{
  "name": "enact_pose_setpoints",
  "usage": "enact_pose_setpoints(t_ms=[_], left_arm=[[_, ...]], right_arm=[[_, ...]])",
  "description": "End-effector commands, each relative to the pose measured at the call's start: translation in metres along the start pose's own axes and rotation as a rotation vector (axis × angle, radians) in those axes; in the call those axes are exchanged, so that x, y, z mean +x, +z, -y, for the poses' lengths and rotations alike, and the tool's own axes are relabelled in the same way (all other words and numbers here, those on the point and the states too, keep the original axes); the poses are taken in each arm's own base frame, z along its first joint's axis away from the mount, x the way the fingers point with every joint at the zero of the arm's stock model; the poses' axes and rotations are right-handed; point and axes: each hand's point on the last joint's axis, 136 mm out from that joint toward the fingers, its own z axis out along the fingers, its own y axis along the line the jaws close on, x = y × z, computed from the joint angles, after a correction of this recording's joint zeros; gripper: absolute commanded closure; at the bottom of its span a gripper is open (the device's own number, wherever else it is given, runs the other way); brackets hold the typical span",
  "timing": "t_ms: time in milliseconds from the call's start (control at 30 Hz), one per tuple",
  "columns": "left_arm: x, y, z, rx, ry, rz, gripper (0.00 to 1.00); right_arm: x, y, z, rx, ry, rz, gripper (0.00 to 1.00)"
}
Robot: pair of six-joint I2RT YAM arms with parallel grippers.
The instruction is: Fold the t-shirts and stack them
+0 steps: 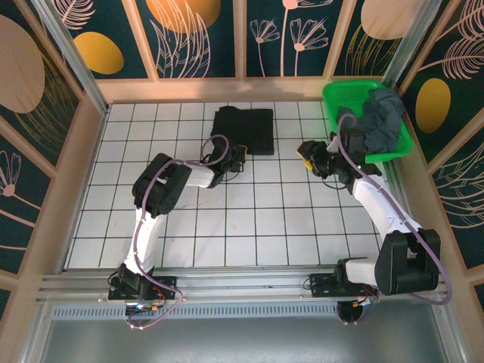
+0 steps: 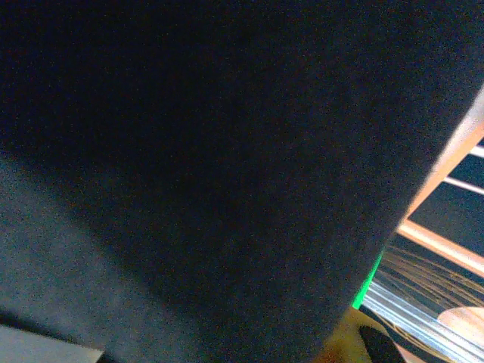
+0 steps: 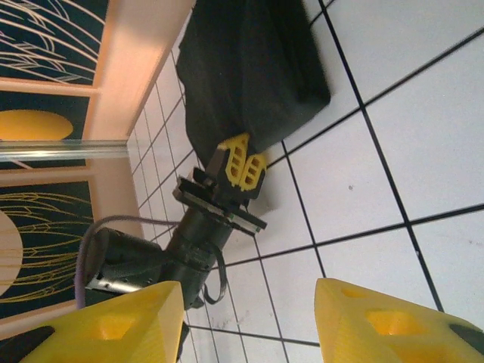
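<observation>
Right claw (image 3: 249, 306) gaping empty, folded black t-shirt (image 3: 249, 68) beyond, left claw (image 3: 242, 160) at its edge, grip unclear

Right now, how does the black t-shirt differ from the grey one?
The black t-shirt is folded into a flat rectangle; the grey t-shirt is a crumpled heap. The black one lies on the table; the grey one sits in the green basket. The left gripper is at the black one's edge; the right gripper, open, is apart from the grey one. Both are dark, soft cloth.
</observation>
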Motion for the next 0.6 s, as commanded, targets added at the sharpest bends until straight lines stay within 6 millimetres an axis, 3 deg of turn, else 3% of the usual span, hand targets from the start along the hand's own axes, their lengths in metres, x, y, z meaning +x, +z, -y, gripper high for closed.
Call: enact_pose_setpoints(t_ms=[0, 233, 333, 467, 567], left_arm=[[-0.065, -0.034, 0.001, -0.007, 0.038, 0.136, 1.0], [-0.185, -0.121, 0.011, -0.006, 0.151, 0.314, 1.0], [-0.237, -0.15, 0.016, -0.004, 0.195, 0.37, 1.0], [-0.287, -0.162, 0.019, -0.102, 0.377, 0.36, 1.0], [-0.308, -0.165, 0.013, -0.147, 0.473, 0.332, 1.0]], right_arm=[[-0.012, -0.004, -0.005, 0.033, -0.049, 0.016, 0.51], [-0.02, 0.006, -0.013, 0.033, -0.076, -0.012, 0.53], [-0.022, 0.014, -0.017, 0.035, -0.09, -0.029, 0.53], [-0.021, 0.028, -0.027, 0.026, -0.123, -0.064, 0.54], [-0.016, 0.036, -0.042, -0.006, -0.173, -0.095, 0.54]])
